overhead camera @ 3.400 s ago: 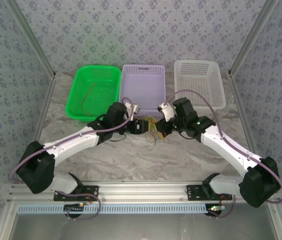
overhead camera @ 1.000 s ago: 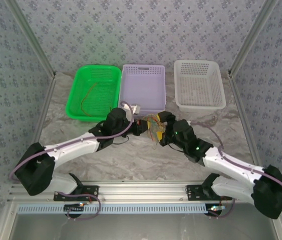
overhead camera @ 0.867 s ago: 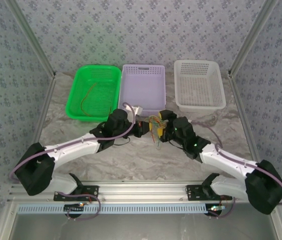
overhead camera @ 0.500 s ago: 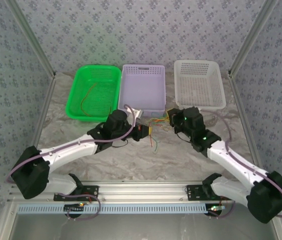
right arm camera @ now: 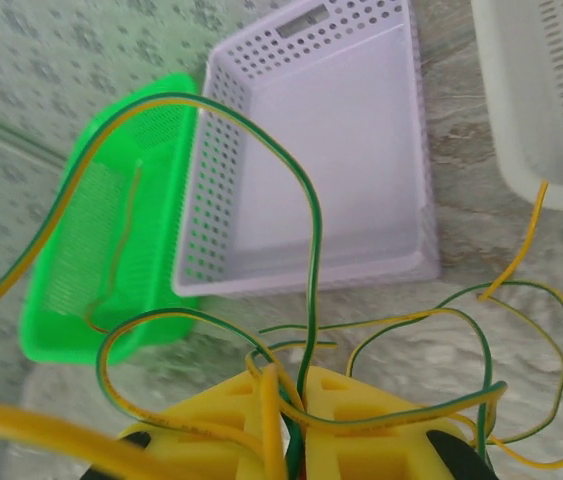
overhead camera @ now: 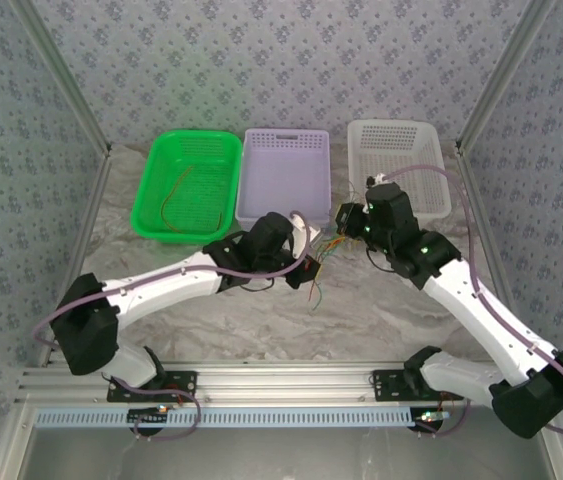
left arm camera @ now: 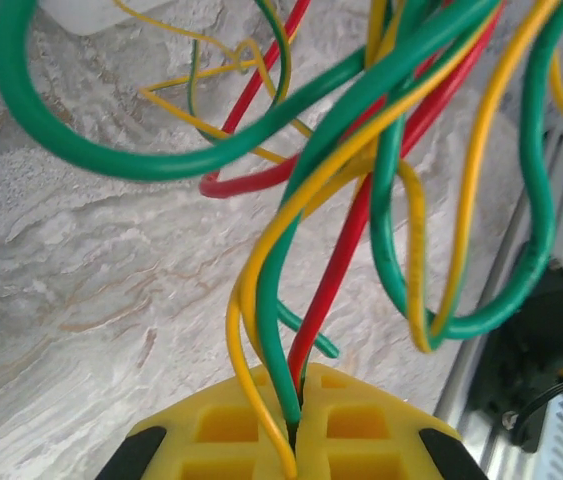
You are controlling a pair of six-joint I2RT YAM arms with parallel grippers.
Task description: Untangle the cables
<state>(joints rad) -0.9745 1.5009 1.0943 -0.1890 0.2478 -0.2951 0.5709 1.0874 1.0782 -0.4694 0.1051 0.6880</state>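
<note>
Left hand: my left hand point(overhead camera: 313, 266) is closed, pinching red, yellow and green cables point(left arm camera: 161, 170) between its yellow pads point(left arm camera: 361, 435).
Right hand: my right hand point(overhead camera: 347, 218) is closed on green-and-yellow strands of the same bunch.
Cables: tangled, strung between my two hands over the bench point(overhead camera: 391, 310), toward its far edge, just in front of the purple basket point(overhead camera: 286, 135).
Far edge: green basket point(overhead camera: 193, 138), purple basket and white basket point(overhead camera: 396, 127) stand in a row; a thin wire point(overhead camera: 173, 192) lies in the green one.

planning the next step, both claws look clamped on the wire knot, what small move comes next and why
Probably ease the right claw a little away from the left claw. Both are shut on the cables, whose loops hang knotted between them, so a gentle pull may loosen a strand.
</note>
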